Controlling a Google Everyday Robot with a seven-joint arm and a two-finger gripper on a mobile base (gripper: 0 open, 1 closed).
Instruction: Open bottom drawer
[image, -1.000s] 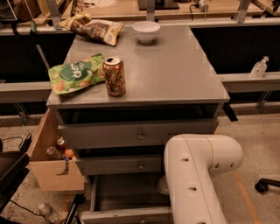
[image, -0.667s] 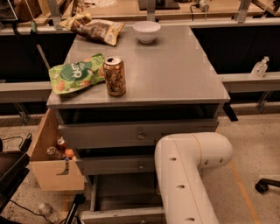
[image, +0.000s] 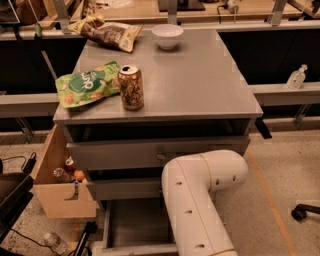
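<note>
Bottom drawer (image: 136, 226) sits lowest in the grey cabinet and nearest the camera. It stands pulled well out, with its bare floor and left wall showing from above. Its front rim runs left to right along the lower edge of the view, and its travel runs toward the camera.

The white arm (image: 200, 200) rises in front of the drawer's right part and bends at an elbow level with the drawers above. The pincer is not visible. It is hidden behind that arm or lies below the frame, so I cannot tell whether it is apart, together or clamped on the knob. With one arm only, the pincer most likely sits low behind the arm. If so, the bottom drawer lies just to its left and under it, and any further pull would be straight back toward the base, square to the front.

The middle drawer front (image: 125, 188) is up from there and farther back. The top drawer front (image: 125, 154) above it shows a small central knob (image: 161, 156). A cardboard box (image: 60, 202) holding a few things stands off to the left.

Higher and farther, the grey surface (image: 200, 85) carries a can (image: 131, 87) upright near its front left. A green snack bag (image: 85, 90) touches the can's left side. A white bowl (image: 167, 36) and a brown snack bag (image: 107, 32) lie at the far edge. A clear bottle (image: 296, 78) stands on the ledge well to the right.
</note>
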